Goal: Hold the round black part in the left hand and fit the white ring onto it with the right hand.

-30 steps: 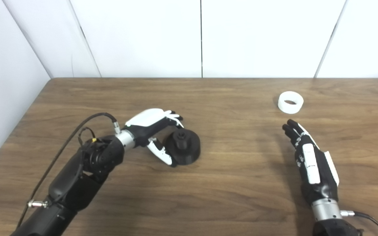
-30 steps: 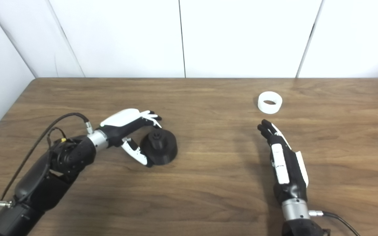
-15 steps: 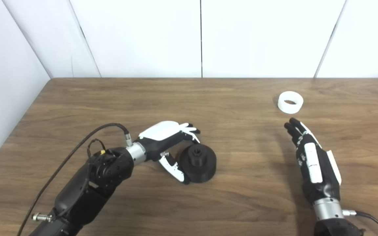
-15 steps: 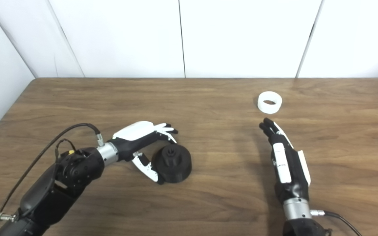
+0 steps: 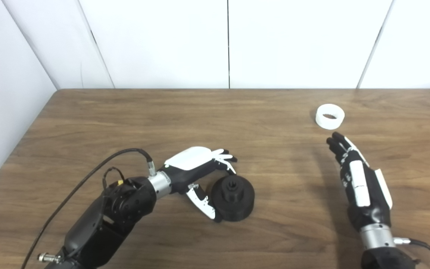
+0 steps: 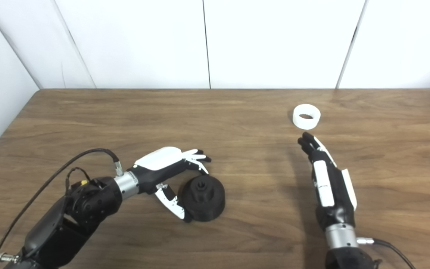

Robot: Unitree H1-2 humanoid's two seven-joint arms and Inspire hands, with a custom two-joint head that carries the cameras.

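The round black part [image 5: 234, 197], a disc with a raised hub, rests on the wooden table [image 5: 215, 112] near the front middle. My left hand [image 5: 196, 169] is cupped around its left side. The white thumb lies against the near-left rim and the fingers stretch out beyond the far edge. The white ring [image 5: 330, 116] lies flat at the back right. My right hand [image 5: 360, 183] is open, with straight fingers pointing at the ring. Its fingertips stop a short way in front of the ring without touching it.
White wall panels [image 5: 162, 41] close off the table's back edge and left side. A black cable [image 5: 99, 164] loops from the left wrist over the table. Bare wood lies between the black part and the ring.
My left hand has moved right and toward me, and the black part has slid along the table inside it. My right hand has crept forward a little toward the ring, which has not moved.
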